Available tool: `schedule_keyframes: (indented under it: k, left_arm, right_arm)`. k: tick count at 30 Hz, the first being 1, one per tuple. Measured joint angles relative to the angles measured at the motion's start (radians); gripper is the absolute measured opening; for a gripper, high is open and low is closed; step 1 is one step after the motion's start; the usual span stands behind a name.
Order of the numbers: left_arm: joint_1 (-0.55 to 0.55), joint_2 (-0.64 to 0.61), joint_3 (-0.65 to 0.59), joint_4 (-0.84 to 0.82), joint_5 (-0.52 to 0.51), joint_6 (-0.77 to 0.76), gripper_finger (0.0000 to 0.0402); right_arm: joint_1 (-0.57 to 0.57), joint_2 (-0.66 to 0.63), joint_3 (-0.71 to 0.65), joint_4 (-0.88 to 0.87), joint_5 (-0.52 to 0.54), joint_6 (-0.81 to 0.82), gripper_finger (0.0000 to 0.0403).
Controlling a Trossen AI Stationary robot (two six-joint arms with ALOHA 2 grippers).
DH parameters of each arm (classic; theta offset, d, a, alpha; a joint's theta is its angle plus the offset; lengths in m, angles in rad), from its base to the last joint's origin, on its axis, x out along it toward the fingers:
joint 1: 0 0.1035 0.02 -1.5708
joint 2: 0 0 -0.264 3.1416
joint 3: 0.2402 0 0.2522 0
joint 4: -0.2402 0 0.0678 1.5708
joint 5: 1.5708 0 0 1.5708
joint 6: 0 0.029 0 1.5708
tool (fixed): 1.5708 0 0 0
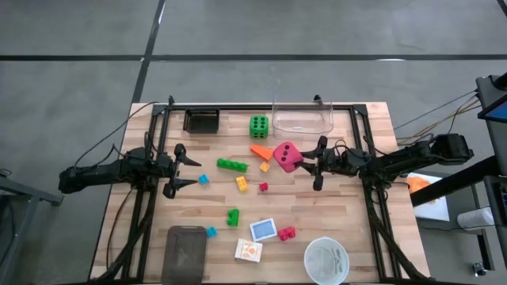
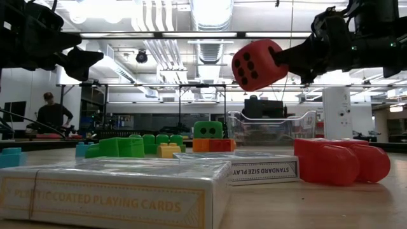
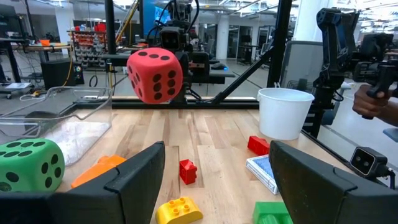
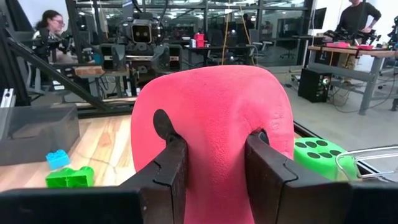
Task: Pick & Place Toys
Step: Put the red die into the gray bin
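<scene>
Now, the worktop (image 1: 348, 214) is seen spread wide beneath both arms, and the clear tub (image 1: 302, 119) is found just beyond the right hand (image 1: 305, 164), toward the far edge. The white bowl (image 1: 327, 260) is set well off to that hand's near side, by the front edge. Up off the wood, the red die (image 1: 287, 156) is held in the air, squeezed between the right hand's two fingers so hard that its soft sides are dented around them. The green die (image 1: 259, 124) is left on the boards just past the held die, beside the tub. The left hand (image 1: 190, 167) is hung above the boards with its fingers spread wide and nothing between them. Directly ahead of it, between the two hands, the green brick (image 1: 232, 165) is lying, with the yellow brick (image 1: 242, 183) and a small red brick (image 1: 263, 187) close by. Two card packs (image 1: 257, 239) are lying nearer the front.
</scene>
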Motion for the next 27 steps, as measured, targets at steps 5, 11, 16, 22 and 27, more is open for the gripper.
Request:
schedule_keyframes:
  k: [5,11,16,22,27]
  left_arm:
    - [0.0,0.0,0.0,0.0,0.0,0.0,0.029]
    - [0.0,0.0,0.0,0.0,0.0,0.0,0.029]
    - [0.0,0.0,0.0,0.0,0.0,0.0,0.029]
    - [0.0,0.0,0.0,0.0,0.0,0.0,0.029]
    - [0.0,0.0,0.0,0.0,0.0,0.0,0.029]
  right_arm:
    - [0.0,-0.002,0.0,0.001,-0.01,0.0,0.0112]
    - [0.0,-0.002,0.0,0.0,-0.025,0.0,0.0111]
    - [0.0,-0.002,0.0,0.003,-0.026,0.0,0.0111]
    - [0.0,-0.002,0.017,0.029,-0.042,0.0,0.0111]
    - [0.0,0.02,0.057,0.022,-0.066,0.0,0.0111]
